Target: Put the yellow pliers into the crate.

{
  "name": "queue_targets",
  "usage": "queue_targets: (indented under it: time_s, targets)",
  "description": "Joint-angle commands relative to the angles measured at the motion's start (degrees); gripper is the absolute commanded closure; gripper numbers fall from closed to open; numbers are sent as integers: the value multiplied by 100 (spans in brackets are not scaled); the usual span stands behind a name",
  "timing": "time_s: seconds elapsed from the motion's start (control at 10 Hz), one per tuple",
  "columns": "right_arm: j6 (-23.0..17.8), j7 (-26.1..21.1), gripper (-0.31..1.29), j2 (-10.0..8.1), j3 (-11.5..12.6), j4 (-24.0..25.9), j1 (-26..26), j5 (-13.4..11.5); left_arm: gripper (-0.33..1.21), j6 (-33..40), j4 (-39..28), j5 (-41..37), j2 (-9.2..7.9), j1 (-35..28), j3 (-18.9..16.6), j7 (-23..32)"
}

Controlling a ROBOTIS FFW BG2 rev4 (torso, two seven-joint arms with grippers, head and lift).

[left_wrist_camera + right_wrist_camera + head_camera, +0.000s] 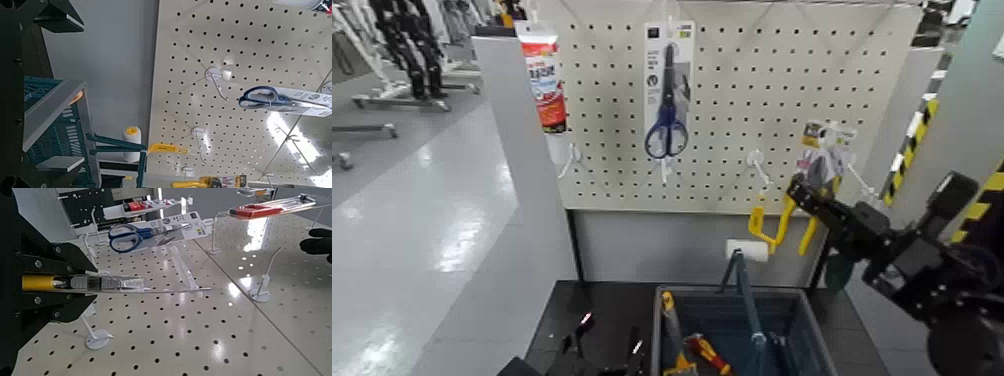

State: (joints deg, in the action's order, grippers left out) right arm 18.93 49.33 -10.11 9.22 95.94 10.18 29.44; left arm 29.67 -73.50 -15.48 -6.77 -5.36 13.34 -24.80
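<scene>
Right gripper (812, 195) clamped on the carded yellow pliers (784, 222), curved glossy handles hanging in front of the perforated white pegboard (752, 90); ribbed blue-grey crate (812, 310) below; left gripper (602, 350) low, open.

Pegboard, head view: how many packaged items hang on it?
2: a red-and-white pack at its upper left and scissors at top centre; the pliers at lower right are off the hook, held in the right pincer. Others may be hidden.
</scene>
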Motion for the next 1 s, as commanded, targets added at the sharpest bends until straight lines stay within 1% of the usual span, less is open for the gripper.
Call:
queue_targets:
  time_s: [0.1,0.3,0.5,0.7,1.0]
  targets:
    - [50,-19,117,114,-52,-67,-341,-78,12,4,-24,36,-9,-9,-16,1]
    - [164,-46,117,132,-26,-67,-526,-114,12,4,-33,36,-9,-9,-16,1]
    - [296,-63,117,149,1,-146,-596,-289,12,13,-33,36,-18,-9,-7,-8]
    - [349,-63,117,193,-8,-357,-675,-316,12,4,-33,45,-18,0,-7,-8]
    - [419,-2,117,193,-43,-743,-710,-333,12,4,-33,45,-9,0,1,-8]
